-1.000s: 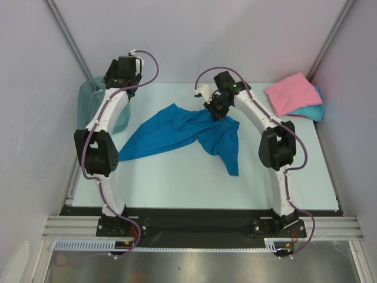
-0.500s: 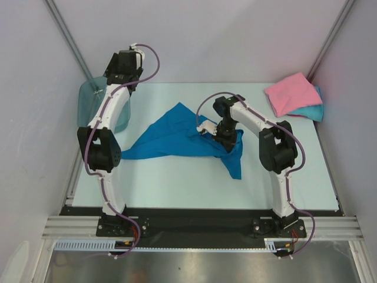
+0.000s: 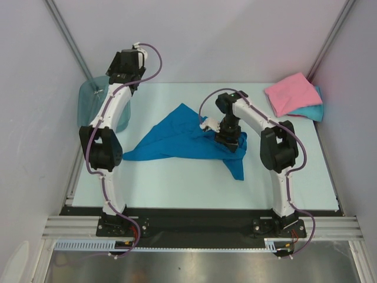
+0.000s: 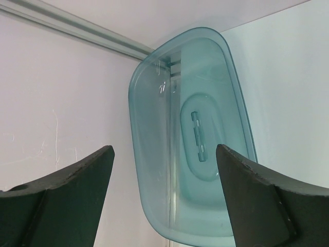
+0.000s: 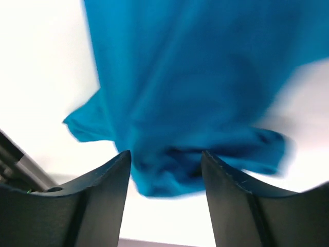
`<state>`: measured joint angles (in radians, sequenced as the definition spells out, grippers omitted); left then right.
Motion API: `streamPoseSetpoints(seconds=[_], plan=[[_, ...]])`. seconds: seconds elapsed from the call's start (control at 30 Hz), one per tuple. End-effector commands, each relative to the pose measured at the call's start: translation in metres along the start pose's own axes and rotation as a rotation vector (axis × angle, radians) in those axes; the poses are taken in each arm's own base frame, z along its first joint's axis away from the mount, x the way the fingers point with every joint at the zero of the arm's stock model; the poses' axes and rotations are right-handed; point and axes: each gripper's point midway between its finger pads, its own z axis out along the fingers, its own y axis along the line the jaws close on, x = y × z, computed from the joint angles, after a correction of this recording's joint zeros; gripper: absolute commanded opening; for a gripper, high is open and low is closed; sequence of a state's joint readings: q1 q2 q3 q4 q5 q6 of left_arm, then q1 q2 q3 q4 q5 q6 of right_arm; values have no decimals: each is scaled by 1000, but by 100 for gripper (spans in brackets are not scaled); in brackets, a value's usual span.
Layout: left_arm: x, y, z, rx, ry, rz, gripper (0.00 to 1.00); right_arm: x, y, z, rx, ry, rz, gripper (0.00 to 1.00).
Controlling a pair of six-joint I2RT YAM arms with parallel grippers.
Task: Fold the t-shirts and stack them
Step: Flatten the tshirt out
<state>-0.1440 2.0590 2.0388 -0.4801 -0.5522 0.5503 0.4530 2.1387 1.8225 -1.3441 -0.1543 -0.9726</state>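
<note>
Right pincer (image 5: 164,164) was apart, a clear gap between the jaws, sitting low over the deep blue t-shirt (image 3: 177,138). In my right wrist view the blue cloth filled the space below the jaws but was blurred. I couldn't tell if either finger touched it, and nothing looked clamped

That shirt lay crumpled and unfolded in the middle of the counter (image 3: 177,183). One long tail ran toward my left arm, one point went toward the far side, and one tip toward the near edge just beside the right pincer

Left pincer (image 4: 164,149) was wide apart with nothing between the jaws, up at the far-left corner facing the teal bin (image 4: 190,139), well apart from the blue shirt

Pink t-shirt (image 3: 291,91) lay folded on top of the turquoise t-shirt (image 3: 315,112) at the far-right corner, well apart from both pincers
</note>
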Motion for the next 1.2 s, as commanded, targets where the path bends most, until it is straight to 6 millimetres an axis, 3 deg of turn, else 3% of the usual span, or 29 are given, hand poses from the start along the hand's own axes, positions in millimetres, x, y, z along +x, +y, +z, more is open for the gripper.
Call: streamPoseSetpoints(seconds=[0.0,0.17,0.27,0.43,0.6,0.73,0.87,0.93,0.97,1.03,1.17], plan=[[-16,1,-3,-1,-47,-23,87,-29,-22,-50,122,-131,27,63],[-21,-5,-4,9,-58,-25,87,-72,-58,-89,304,-308,58,74],[-21,-9,-2,17,-57,-28,87,-92,-85,-90,400,-365,96,75],[-23,-16,-2,26,-60,-28,86,-121,-112,-50,395,-400,141,74],[-24,-22,-1,34,-61,-23,86,-157,-117,-34,379,-455,130,74],[-24,-20,-2,29,-60,-15,87,-170,-114,-24,367,-464,112,71],[-23,-18,-3,21,-60,-8,86,-170,-111,-21,360,-458,110,52],[-24,-18,-2,20,-62,-7,86,-167,-112,-21,367,-451,113,33],[-24,-18,-2,20,-62,-9,87,-166,-111,-21,367,-450,112,15],[-25,-18,-1,20,-65,-8,86,-163,-111,-20,370,-440,116,2],[-27,-20,0,21,-68,-9,86,-159,-114,-23,397,-423,119,1]])
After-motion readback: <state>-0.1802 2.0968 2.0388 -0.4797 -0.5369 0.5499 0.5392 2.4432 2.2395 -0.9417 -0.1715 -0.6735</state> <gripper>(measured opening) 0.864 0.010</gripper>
